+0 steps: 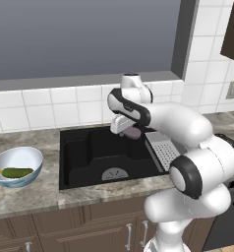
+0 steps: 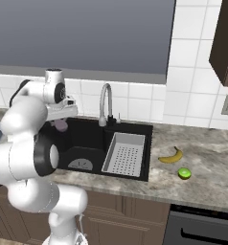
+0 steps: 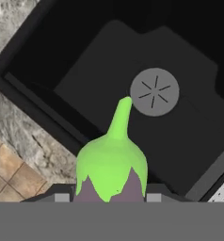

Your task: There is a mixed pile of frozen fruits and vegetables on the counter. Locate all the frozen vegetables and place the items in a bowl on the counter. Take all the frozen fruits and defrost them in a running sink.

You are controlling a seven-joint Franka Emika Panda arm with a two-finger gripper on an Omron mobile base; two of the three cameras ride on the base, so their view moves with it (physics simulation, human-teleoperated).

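The end effector (image 3: pixel 109 197) is pinching the eggplant (image 3: pixel 111 167) between its fingers, hanging over the black sink (image 1: pixel 84 147); the eggplant's green stem is pointing toward the round drain (image 3: pixel 154 92). The cucumber (image 1: pixel 16 173) is lying in the bowl (image 1: pixel 20 158) on the tabletop (image 1: pixel 35 197) left of the sink. The banana (image 2: pixel 171 156) and lime (image 2: pixel 184 173) are lying near each other on the tabletop right of the sink, past the grey tray (image 2: pixel 124 154).
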